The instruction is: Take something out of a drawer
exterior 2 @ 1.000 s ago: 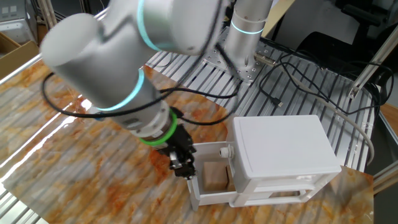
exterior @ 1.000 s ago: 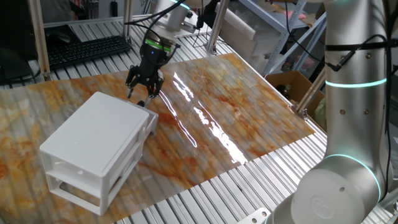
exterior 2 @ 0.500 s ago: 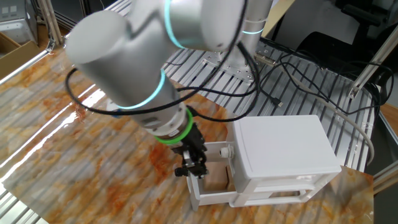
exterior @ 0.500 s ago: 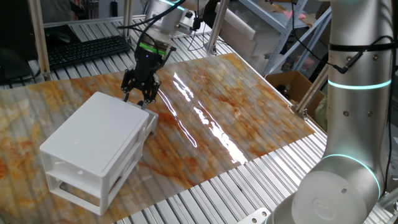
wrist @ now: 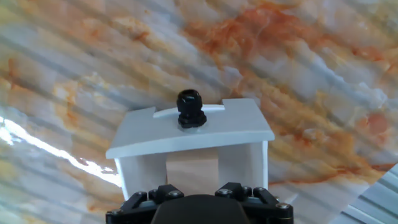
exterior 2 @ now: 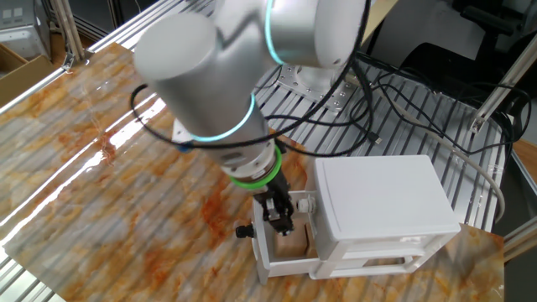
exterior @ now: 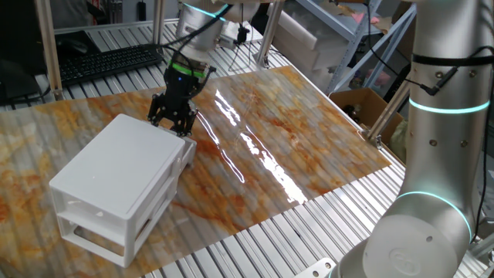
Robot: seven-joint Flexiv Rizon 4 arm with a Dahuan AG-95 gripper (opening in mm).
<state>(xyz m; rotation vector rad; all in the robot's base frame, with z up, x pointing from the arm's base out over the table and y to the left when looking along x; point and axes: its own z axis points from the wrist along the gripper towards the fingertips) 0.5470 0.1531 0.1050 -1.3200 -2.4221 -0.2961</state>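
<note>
Your drawer [exterior 2: 281, 267] stands pulled out from the white cabinet [exterior 2: 382, 205] at lower centre of the other fixed view, with the wooden block [wrist: 191, 167] lying inside it. Your gripper [exterior 2: 279, 220] hangs directly over the block; I cannot tell how far its jaws are parted, and it holds nothing visible.

Gripper [exterior 2: 280, 220] poised over the open drawer [exterior 2: 267, 267], fingers pointing down into it (jaw spacing not readable here). Tan block [exterior 2: 291, 246] inside, directly beneath the fingertips. Drawer pulled out from the lower tier of the white cabinet [exterior 2: 384, 205], on the orange-marbled table [exterior 2: 101, 210].
</note>
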